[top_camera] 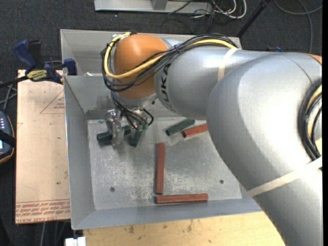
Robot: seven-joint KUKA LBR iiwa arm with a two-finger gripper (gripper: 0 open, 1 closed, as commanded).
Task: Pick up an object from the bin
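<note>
Over the grey metal bin's [82,188] scuffed far-left floor, the gripper [119,131] sits low between a left green block [105,137] and a right green block [136,136], both dark and rectangular. Whether it is parted or closed cannot be told. A long red-brown bar [160,168] lies nearer, to the right.

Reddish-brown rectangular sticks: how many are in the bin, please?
3: a long stick mid-floor, another stick by the front wall, a short stick beside the arm, which may hide more.

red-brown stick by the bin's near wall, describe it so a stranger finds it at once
In the grey metal bin, look at the floor by the near wall. A red-brown stick lies flat along that wall. The other long red-brown stick points away from it, crosswise.
</note>
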